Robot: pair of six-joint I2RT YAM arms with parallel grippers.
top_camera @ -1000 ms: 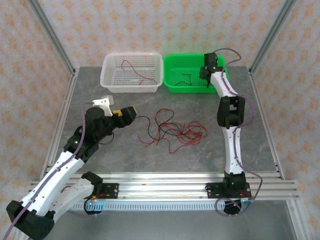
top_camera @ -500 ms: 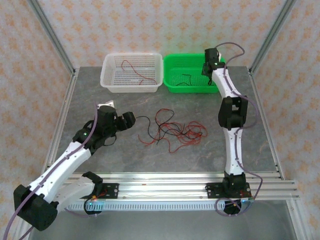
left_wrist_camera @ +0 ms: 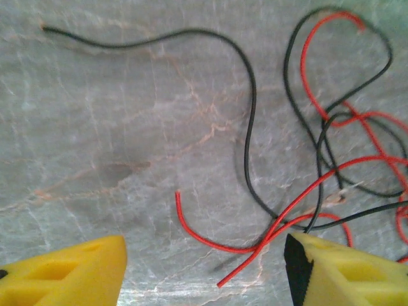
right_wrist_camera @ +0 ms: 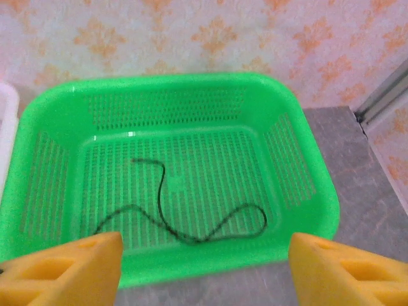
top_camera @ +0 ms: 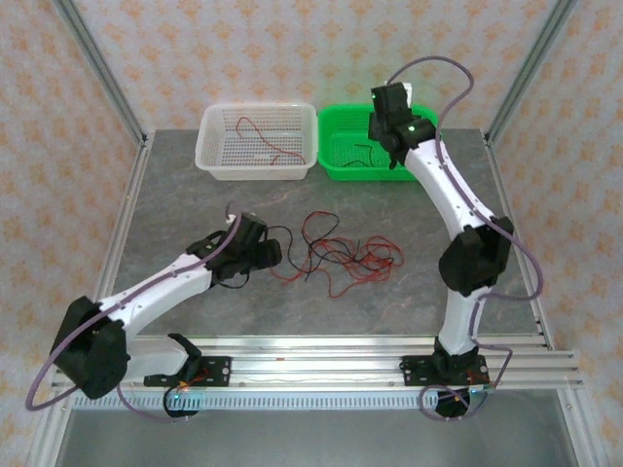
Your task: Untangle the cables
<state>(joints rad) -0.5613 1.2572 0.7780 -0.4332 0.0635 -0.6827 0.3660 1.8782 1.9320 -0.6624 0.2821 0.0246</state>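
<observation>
A tangle of thin red and black cables (top_camera: 341, 255) lies mid-table. My left gripper (top_camera: 275, 253) is low at the tangle's left edge and open. In the left wrist view, loose red cable ends (left_wrist_camera: 210, 241) lie on the stone between the yellow fingers (left_wrist_camera: 70, 271) of the left gripper (left_wrist_camera: 205, 258), untouched. A black cable (left_wrist_camera: 250, 102) curls away above them. My right gripper (top_camera: 387, 146) hovers over the green basket (top_camera: 336, 167), open and empty. In the right wrist view, one black cable (right_wrist_camera: 167, 210) rests on that basket's floor beyond the right gripper (right_wrist_camera: 205, 258).
A white basket (top_camera: 209, 161) stands left of the green one and holds a red cable (top_camera: 277, 148). Metal frame posts rise at the table's back corners. An aluminium rail (top_camera: 321, 365) runs along the near edge.
My left arm has swung right and down to the tangle's left edge, its jaws narrowing somewhat. My right gripper has shifted left over the green basket and its jaws have widened.
</observation>
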